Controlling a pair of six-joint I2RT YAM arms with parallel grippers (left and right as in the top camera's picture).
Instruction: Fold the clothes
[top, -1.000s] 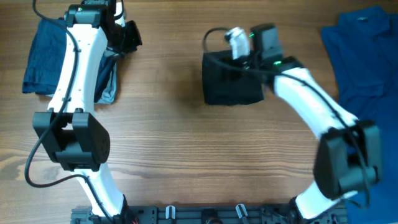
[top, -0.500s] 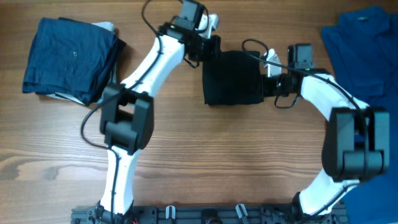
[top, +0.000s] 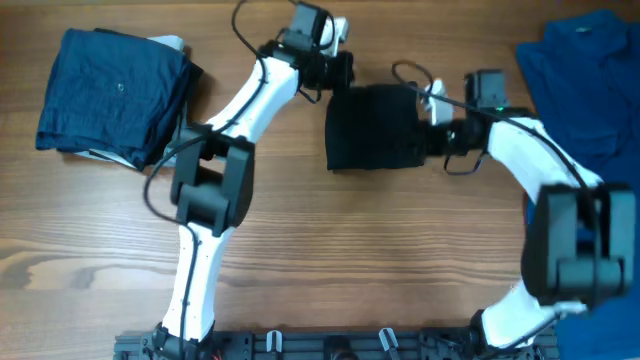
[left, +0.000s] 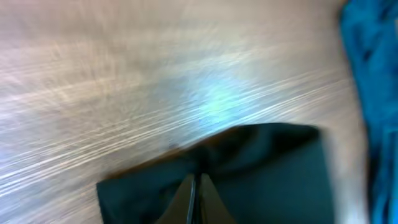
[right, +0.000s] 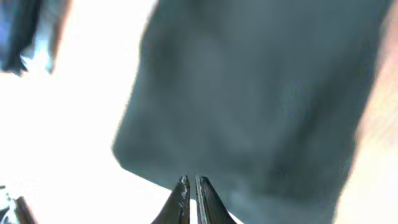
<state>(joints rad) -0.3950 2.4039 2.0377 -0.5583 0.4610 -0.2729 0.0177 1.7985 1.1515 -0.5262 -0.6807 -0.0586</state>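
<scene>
Since both sets of fingers are seen pressed together, that's where it should be started: the left gripper is shown shut at the bottom middle of its wrist view, tips right at a puckered edge of the black T-shirt. Whether any cloth is actually pinched can't be told through the blur. The right gripper is closed to a thin sliver too, moving fast at the shirt's near edge in its own view, and a grip there can't be confirmed either. Seen from overhead, the shirt is already folded into a compact square at upper centre of the table, with the left gripper at its upper left corner and the right one at its right edge. It's probably a last tidy-up or final fold. To get it done well, the tips should be kept low and the two edges moved together, so the stack isn't dragged or sprung open. The navy folded pile at upper left and the bright blue shirt at far right should be left alone. Compared with a second ago, the left arm has been swung over from the navy pile and the right gripper has been shifted off the top of the shirt to its side; over the last half second hardly anything has been changed.
</scene>
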